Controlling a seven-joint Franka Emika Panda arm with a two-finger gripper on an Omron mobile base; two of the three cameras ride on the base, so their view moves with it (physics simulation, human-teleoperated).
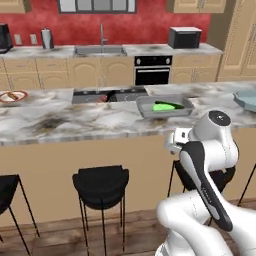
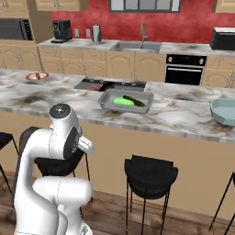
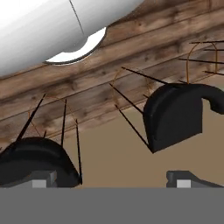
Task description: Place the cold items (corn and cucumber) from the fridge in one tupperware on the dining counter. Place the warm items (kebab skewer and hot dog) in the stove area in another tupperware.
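Cucumber lying in the grey tupperware on the marble tabletop

The tupperware (image 1: 165, 106) is a shallow grey rectangular tray sitting right of centre on the tabletop, in front of and just right of the dark cooktop; inside it the cucumber (image 1: 164, 106) shows as a bright green piece with a darker green length beside it. A second, pale blue tupperware (image 2: 225, 111) stands well apart at the right edge. The end effector (image 3: 112, 181) hangs below the tabletop with its fingers spread wide, holding nothing, facing the black stools (image 3: 175, 116)

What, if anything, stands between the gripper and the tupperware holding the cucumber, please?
The counter's edge does: the open gripper points down at the stools below it, while the tupperware with the cucumber sits on top.
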